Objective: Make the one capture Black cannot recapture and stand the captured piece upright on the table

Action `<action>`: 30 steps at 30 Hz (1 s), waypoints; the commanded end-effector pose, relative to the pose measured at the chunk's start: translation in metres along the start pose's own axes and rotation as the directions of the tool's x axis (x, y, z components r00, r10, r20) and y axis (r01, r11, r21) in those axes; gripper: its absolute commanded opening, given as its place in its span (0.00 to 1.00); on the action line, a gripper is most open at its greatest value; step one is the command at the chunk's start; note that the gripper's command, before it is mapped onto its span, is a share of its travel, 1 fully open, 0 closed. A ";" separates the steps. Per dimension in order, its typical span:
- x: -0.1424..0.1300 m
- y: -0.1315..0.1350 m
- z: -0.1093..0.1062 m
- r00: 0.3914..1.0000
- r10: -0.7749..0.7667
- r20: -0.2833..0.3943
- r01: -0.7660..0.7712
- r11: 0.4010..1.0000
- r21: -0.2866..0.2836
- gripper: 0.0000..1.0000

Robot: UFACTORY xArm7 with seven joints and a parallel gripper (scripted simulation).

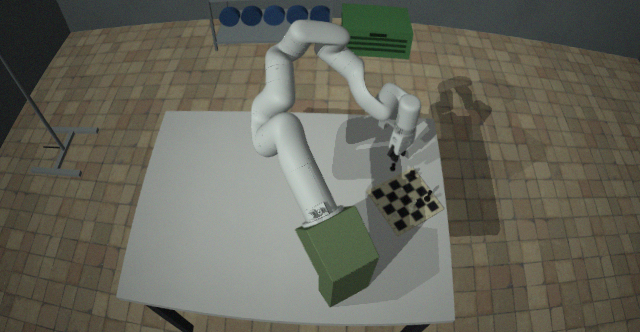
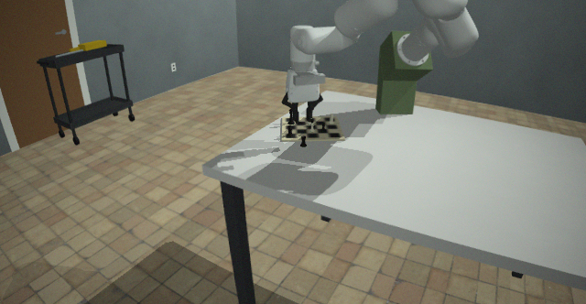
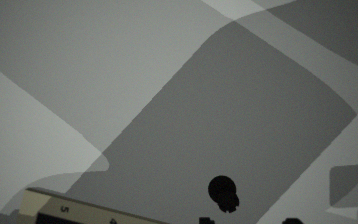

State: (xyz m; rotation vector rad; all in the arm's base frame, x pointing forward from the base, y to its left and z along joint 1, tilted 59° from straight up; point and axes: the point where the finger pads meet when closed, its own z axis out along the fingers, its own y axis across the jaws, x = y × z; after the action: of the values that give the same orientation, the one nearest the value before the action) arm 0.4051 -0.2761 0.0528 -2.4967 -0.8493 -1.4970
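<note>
A small black chess piece [image 2: 303,143] stands upright on the white table, just off the edge of the chessboard [image 2: 315,128]. It also shows in the overhead view [image 1: 392,166] and from above in the wrist view [image 3: 223,193]. My gripper [image 2: 302,112] hangs a little above the piece with its fingers parted and nothing between them. The board [image 1: 409,199] lies near the table's right edge, and a black piece [image 1: 426,197] stands on it. The pale pieces on the board are too small to make out.
The arm's green base block [image 1: 337,254] stands on the table left of the board. The table's edge [image 2: 238,167] runs close to the standing piece. A black cart [image 2: 87,89] stands far off on the floor.
</note>
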 end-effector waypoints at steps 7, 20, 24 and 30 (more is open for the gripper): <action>0.000 0.001 -0.014 1.000 0.000 0.001 0.000 1.000 -0.002 1.00; 0.000 0.001 -0.014 1.000 0.000 0.001 0.000 1.000 -0.002 1.00; 0.000 0.001 -0.014 1.000 0.000 0.001 0.000 1.000 -0.002 1.00; 0.000 0.001 -0.014 1.000 -0.005 0.002 0.005 1.000 -0.002 1.00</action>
State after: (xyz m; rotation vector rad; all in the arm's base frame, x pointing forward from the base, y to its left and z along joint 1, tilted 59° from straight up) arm 0.3956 -0.2796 0.0594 -2.4943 -0.8521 -1.4963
